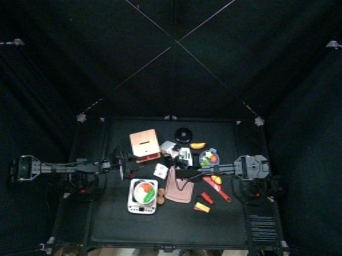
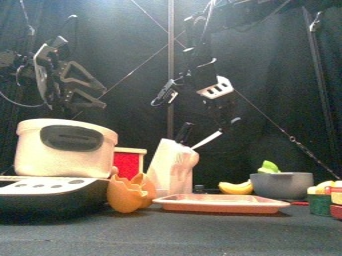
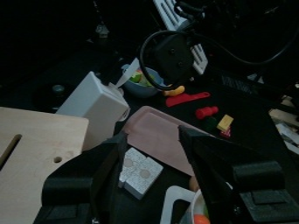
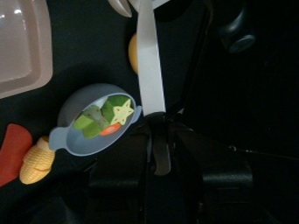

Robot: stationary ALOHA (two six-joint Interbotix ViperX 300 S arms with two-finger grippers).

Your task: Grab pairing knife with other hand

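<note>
The right gripper (image 4: 163,131) is clamped on a white-bladed paring knife (image 4: 149,57), raised in the air — its blade running toward twelve o'clock in the right wrist view. At nine o'clock of the grip sits a grey bowl of green vegetables (image 4: 100,118). The left gripper (image 3: 158,162) stands wide and empty over a pink rectangular tray (image 3: 158,131) — probably hovering, not touching.

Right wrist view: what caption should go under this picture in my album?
The right gripper holds a white knife beside a grey bowl of toy food.
</note>
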